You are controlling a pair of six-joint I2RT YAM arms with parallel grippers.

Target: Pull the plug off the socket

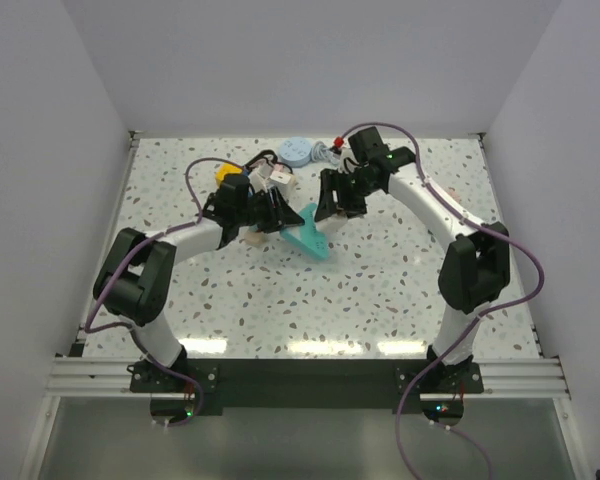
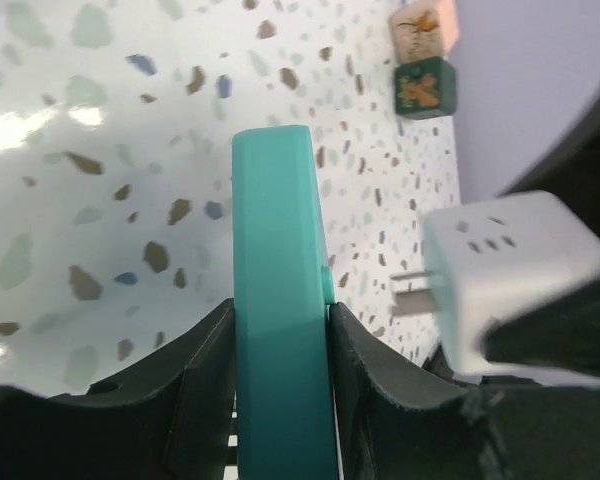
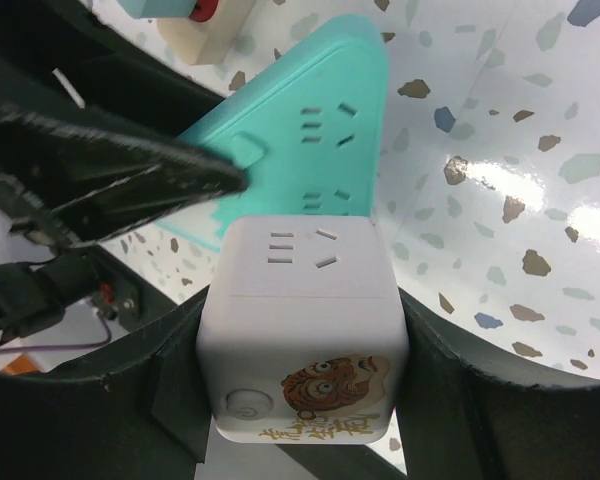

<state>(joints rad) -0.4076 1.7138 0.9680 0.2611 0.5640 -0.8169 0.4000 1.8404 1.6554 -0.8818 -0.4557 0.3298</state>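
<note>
My left gripper (image 2: 280, 312) is shut on a teal triangular block (image 2: 280, 250), its pads pressed on both flat faces. The block's outlet slots show in the right wrist view (image 3: 320, 120). My right gripper (image 3: 302, 300) is shut on the plug (image 3: 305, 330), a white cube with a tiger sticker. Its two metal prongs (image 2: 410, 295) are bare and stand a short way off the teal block, touching nothing. From above, the left gripper (image 1: 275, 212) and the right gripper (image 1: 332, 205) meet over the teal block (image 1: 310, 240). The socket is the teal block.
A pale blue disc (image 1: 298, 150), a red-topped piece (image 1: 337, 142), a yellow item (image 1: 225, 172) and white parts (image 1: 272, 178) lie at the back of the speckled table (image 1: 380, 290). Two small picture cubes (image 2: 425, 62) stand by the wall. White walls close three sides.
</note>
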